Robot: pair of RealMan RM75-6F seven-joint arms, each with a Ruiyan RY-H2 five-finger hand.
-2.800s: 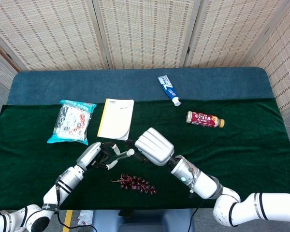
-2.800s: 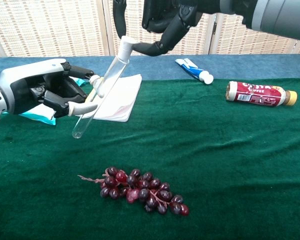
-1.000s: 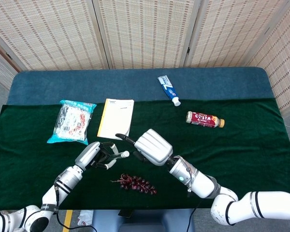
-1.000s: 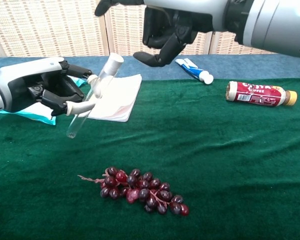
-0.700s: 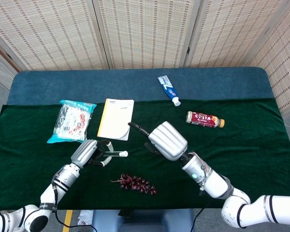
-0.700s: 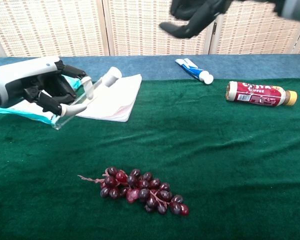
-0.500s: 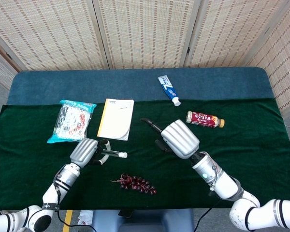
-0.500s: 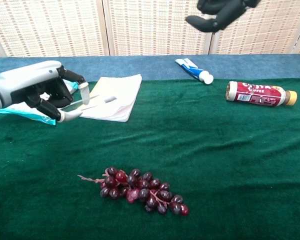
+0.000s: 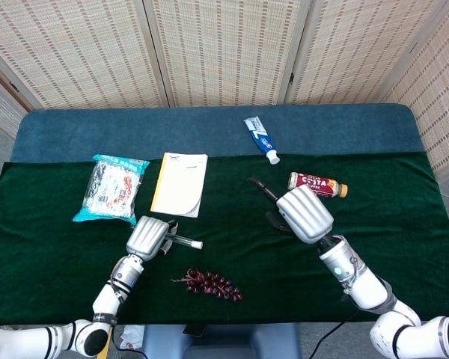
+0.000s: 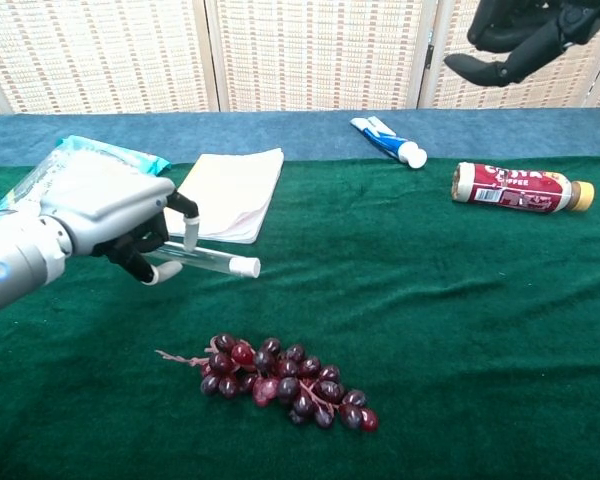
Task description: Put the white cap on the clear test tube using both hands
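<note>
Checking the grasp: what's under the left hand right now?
The clear test tube lies nearly level under the left hand, white cap on its exposed end, above the green cloth. Its other end is hidden by the fingers.

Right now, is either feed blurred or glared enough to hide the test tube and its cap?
Head view: even light, sharp; the test tube shows beside the left hand, thin but readable. Chest view: tube and white cap crisp, no glare; the right hand is dark against the bright screen, cut by the frame's top.
</note>
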